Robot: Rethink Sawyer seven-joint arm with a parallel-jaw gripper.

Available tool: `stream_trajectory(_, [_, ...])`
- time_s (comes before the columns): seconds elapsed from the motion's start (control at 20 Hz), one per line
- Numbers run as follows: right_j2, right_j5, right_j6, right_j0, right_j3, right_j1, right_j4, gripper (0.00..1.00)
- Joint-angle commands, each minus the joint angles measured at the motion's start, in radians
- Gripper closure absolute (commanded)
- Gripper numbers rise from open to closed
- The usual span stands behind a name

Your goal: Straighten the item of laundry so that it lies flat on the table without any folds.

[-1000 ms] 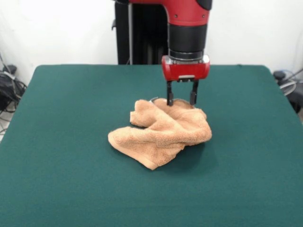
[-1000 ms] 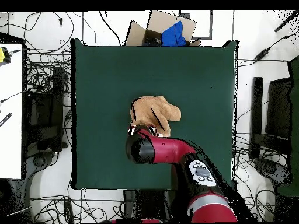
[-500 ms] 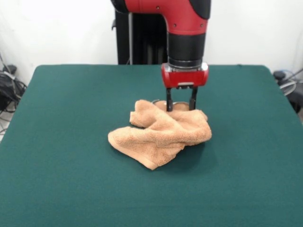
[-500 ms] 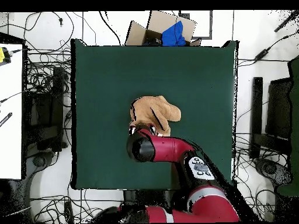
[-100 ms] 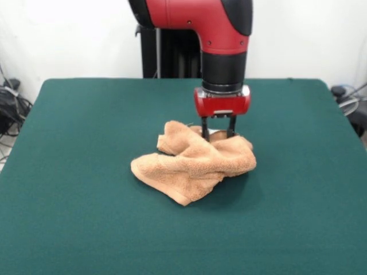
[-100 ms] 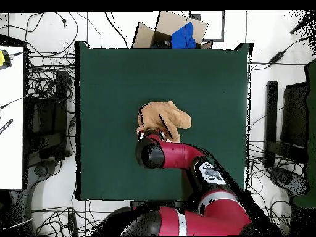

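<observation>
The towel [image 5: 195, 166] lies bunched in a folded heap near the middle of the table [image 5: 74, 172]. My gripper [image 5: 217, 135], fingers spread, straddles its far edge, placed there to pinch a fold for unfolding.

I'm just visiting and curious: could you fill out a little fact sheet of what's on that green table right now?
Towel: light orange-tan towel, crumpled in a heap with folds, not flat
Table: dark green table, towel near its middle
Gripper: gripper, open, fingers pointing down at the towel's far edge, tips hidden behind the cloth
Task status: towel not yet straightened
</observation>
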Motion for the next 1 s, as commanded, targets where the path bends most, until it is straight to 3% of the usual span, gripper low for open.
stream_trajectory(0.05, [0.02,-0.054,0.175,-0.014,-0.053,0.034,0.014,1.0])
stream_trajectory(0.6, [0.008,-0.068,0.191,-0.009,-0.005,0.013,0.014,1.0])
stream_trajectory(1.0, [0.012,-0.078,0.216,-0.021,0.094,-0.014,0.006,1.0])
